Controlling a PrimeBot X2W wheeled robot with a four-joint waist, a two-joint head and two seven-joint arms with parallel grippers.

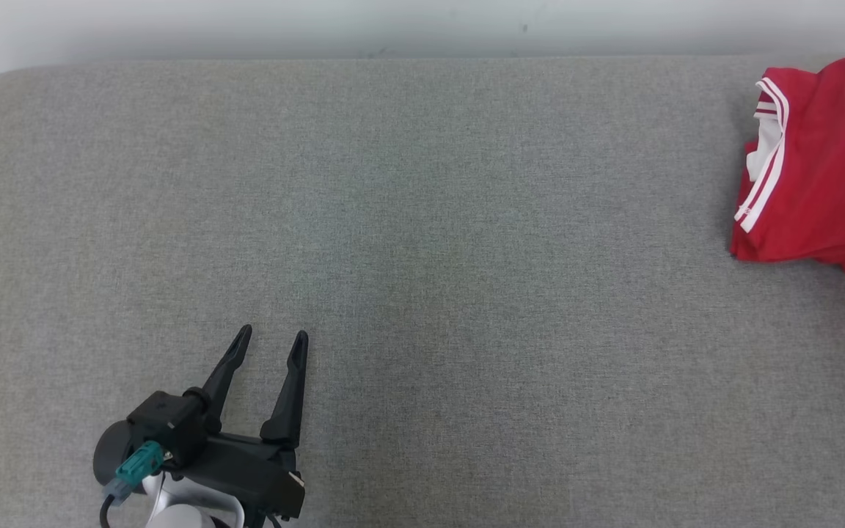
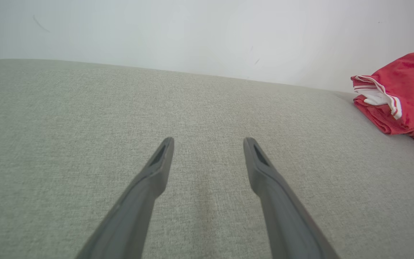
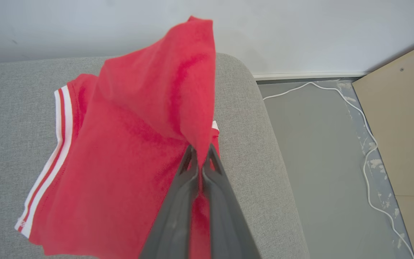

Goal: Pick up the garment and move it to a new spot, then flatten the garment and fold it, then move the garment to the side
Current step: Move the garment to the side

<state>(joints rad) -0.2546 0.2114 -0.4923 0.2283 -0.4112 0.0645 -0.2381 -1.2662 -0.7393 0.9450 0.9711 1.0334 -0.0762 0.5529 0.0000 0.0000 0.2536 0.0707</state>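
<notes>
The garment (image 1: pixel 826 169) is a red shirt with white-striped trim, lying at the far right of the grey padded table (image 1: pixel 422 242). In the right wrist view my right gripper (image 3: pixel 201 153) is shut on a fold of the garment (image 3: pixel 120 151), lifting that part up while the rest drapes on the table near its right edge. My left gripper (image 1: pixel 273 339) stands open at the lower left, low over bare fabric, far from the shirt. From the left wrist view, the open left gripper (image 2: pixel 208 142) holds nothing, and the garment (image 2: pixel 401 97) sits at the far right.
The table's rounded right end (image 3: pixel 264 151) drops off to a grey floor (image 3: pixel 318 162) with a white cable (image 3: pixel 367 151) and a tan board (image 3: pixel 404 118). A pale wall (image 2: pixel 207 32) runs behind the table.
</notes>
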